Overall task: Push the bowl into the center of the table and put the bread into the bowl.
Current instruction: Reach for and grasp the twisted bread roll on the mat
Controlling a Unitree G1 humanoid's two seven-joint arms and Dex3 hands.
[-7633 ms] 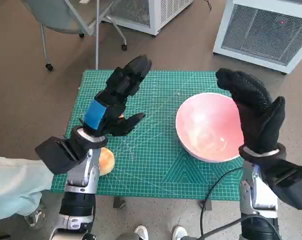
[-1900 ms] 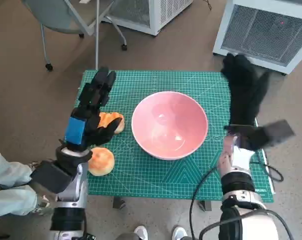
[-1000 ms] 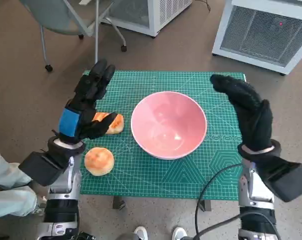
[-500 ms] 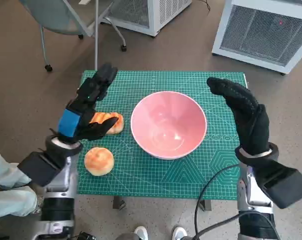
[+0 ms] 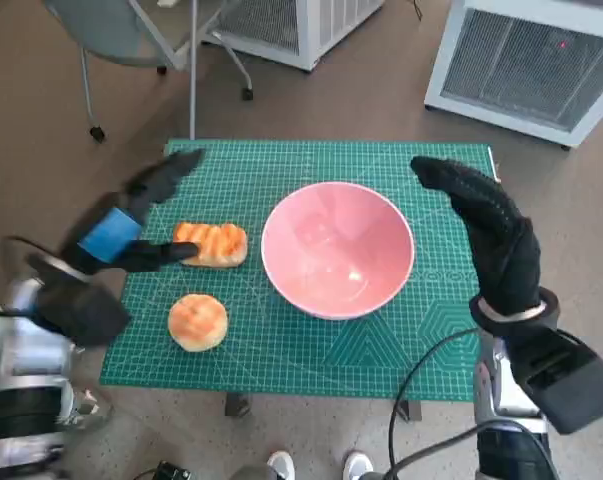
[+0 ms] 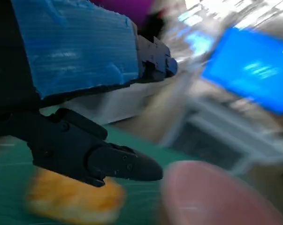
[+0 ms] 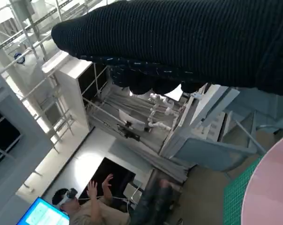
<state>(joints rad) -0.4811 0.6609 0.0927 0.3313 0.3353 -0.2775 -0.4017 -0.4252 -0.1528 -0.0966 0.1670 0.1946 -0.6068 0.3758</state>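
The pink bowl (image 5: 338, 248) sits near the middle of the bench (image 5: 281, 370), which is covered by a green cutting mat with a printed grid. The bowl is round, glossy and smooth inside, paler toward its bottom, and it holds nothing. Two pieces of bread lie on the mat to the bowl's left. The long bread (image 5: 213, 243) is an oblong loaf, golden orange with paler stripes across its top, lying just beside the bowl's rim without clearly touching it. The round bun (image 5: 197, 321) is golden brown on top with a paler edge and lies nearer the front of the bench, apart from the bowl and from the loaf. The left hand (image 5: 141, 215), blurred in the head view, hangs over the left part of the mat with its fingers spread; one finger points toward the long bread and ends just beside it, and the hand holds nothing. In the left wrist view the same black finger (image 6: 108, 159) shows above a blurred orange shape, the loaf (image 6: 73, 197). The right hand (image 5: 486, 240) is raised over the right side of the bench beside the bowl, fingers held together and slightly bent, gripping nothing. A grey chair (image 5: 141, 40) and white cabinets (image 5: 531, 60) stand on the floor beyond.
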